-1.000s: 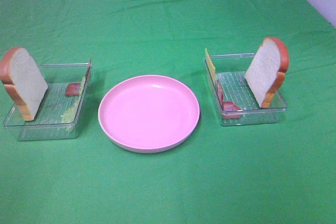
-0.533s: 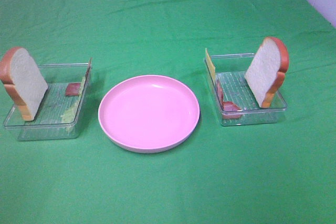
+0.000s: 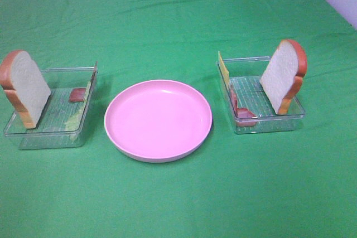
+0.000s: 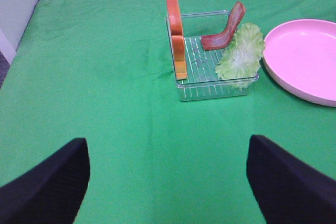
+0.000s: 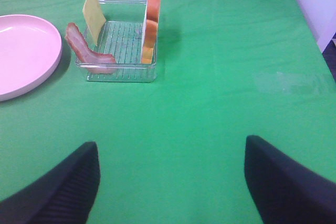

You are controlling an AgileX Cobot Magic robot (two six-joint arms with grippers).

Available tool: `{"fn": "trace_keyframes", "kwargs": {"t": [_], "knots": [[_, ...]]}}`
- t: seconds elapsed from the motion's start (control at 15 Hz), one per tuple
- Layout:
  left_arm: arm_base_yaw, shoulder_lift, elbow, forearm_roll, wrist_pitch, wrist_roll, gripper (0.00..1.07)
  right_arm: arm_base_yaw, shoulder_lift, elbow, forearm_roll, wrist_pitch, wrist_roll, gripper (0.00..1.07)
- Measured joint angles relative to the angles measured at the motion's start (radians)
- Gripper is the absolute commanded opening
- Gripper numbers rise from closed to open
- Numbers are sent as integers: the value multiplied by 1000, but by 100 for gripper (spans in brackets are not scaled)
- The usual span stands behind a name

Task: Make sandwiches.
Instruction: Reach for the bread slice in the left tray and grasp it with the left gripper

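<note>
No sandwich is stacked; the parts lie in two clear trays. The left tray (image 3: 33, 133) holds a bread slice (image 3: 25, 87) leaning upright, a bacon strip (image 3: 78, 95) and lettuce (image 3: 72, 120). The left wrist view shows the same bread (image 4: 175, 35), bacon (image 4: 224, 29) and lettuce (image 4: 241, 52). The right tray (image 3: 268, 124) holds a bread slice (image 3: 283, 76), a cheese slice (image 3: 223, 69) and bacon (image 3: 242, 112), also in the right wrist view: bread (image 5: 151, 19), cheese (image 5: 93, 13), bacon (image 5: 84, 50). My left gripper (image 4: 168, 182) and right gripper (image 5: 170, 182) are open, empty, far from the trays.
A round pink plate (image 3: 158, 120) sits empty between the two trays on the green cloth; it shows in the left wrist view (image 4: 302, 59) and the right wrist view (image 5: 23, 51). Neither arm shows in the high view.
</note>
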Motion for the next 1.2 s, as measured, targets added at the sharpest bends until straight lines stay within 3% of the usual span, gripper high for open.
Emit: {"fn": "trace_keyframes", "kwargs": {"t": [0.47,0.73,0.93,1.2], "knots": [[0,5,-7,0,-2,0,75,0,0,0,0,0,0,73],[0,172,-73,0,-103,0,75,0,0,0,0,0,0,73],[0,429,-177,-42,-140,0,75,0,0,0,0,0,0,73],[0,874,-421,-95,-138,0,75,0,0,0,0,0,0,73]]}}
